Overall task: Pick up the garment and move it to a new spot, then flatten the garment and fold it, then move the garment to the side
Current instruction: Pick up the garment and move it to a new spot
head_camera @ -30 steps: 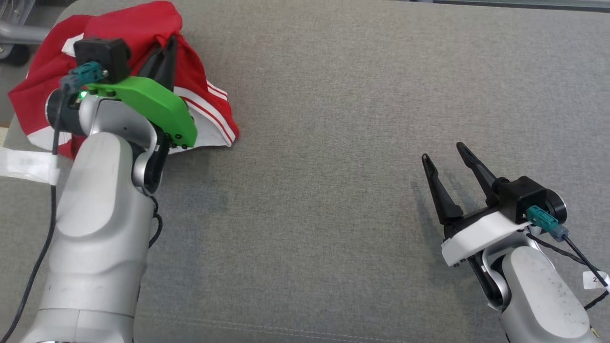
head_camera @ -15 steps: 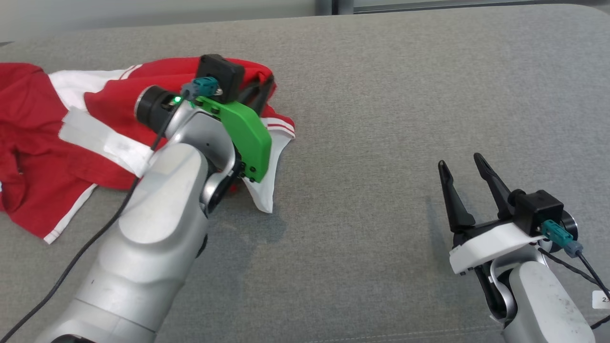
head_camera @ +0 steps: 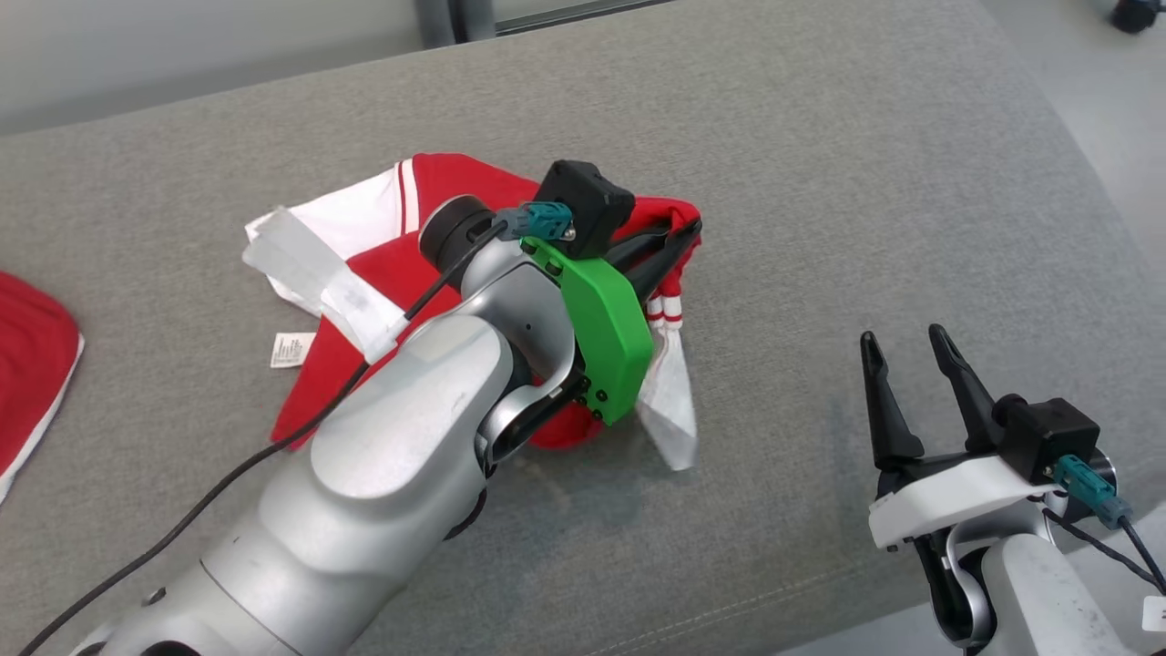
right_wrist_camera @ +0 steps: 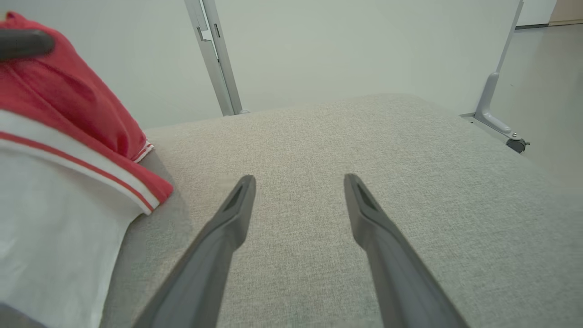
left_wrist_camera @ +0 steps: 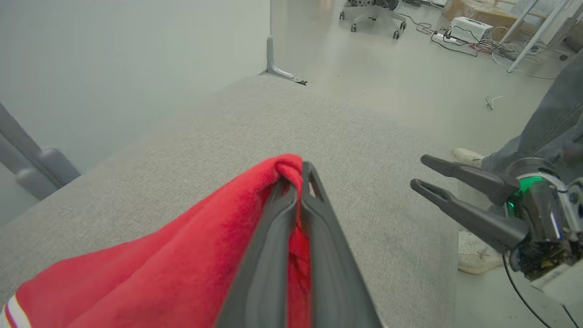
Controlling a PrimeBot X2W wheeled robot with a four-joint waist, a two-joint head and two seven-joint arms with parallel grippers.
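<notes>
The head camera looks down from high up on the grey surface, the wrist cameras sit low and close behind the left tool and right tool, and all three see the red garment.

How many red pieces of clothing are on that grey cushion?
2. One red-and-white garment is in the middle of the cushion, pinched by the left gripper. Another red piece sits at its far left, cut off by the picture's edge, so more may be hidden.
</notes>
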